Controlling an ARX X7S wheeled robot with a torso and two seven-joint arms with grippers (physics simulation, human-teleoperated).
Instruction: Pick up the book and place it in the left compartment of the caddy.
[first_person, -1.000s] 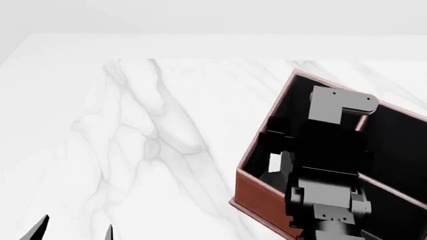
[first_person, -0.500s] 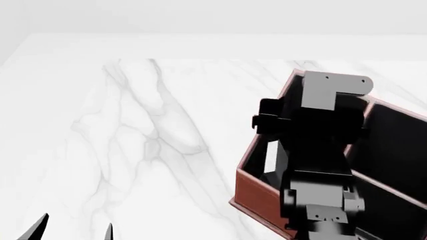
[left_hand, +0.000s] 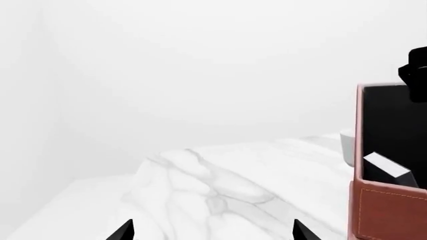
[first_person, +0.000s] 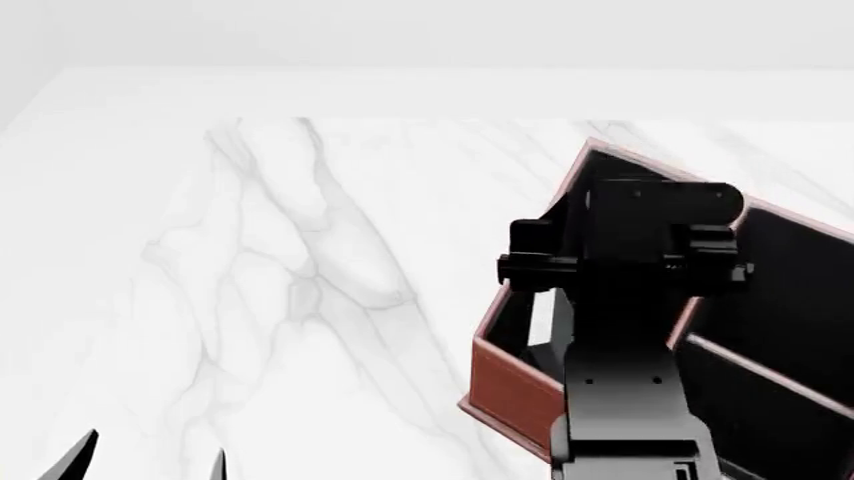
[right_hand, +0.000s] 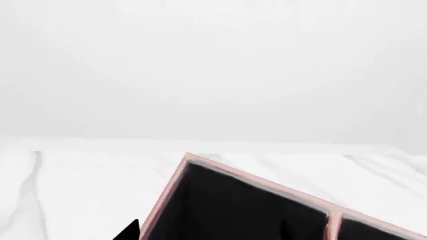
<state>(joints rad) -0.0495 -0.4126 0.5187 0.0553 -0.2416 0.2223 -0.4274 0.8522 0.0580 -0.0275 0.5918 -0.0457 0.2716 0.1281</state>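
Book (left_hand: 385, 166) lies in caddy (first_person: 514, 385) left compartment (first_person: 534, 330); R hand (right_hand: 207, 232) spread wide, empty.

From the head camera I see my right arm (first_person: 627, 330) rising over the reddish-brown caddy (first_person: 514, 385) on the white marble table (first_person: 267, 260), a white sliver (first_person: 541, 318) showing in its left compartment (first_person: 514, 325), left fingertips (first_person: 91, 450) bottom-left.

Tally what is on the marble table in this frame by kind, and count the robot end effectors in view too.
Caddy: 1
Book, lying inside the caddy: 1
Table: 1
End effectors: 2, the left end effector low over the table, only fingertips showing, the right end effector over the caddy
Total: 5
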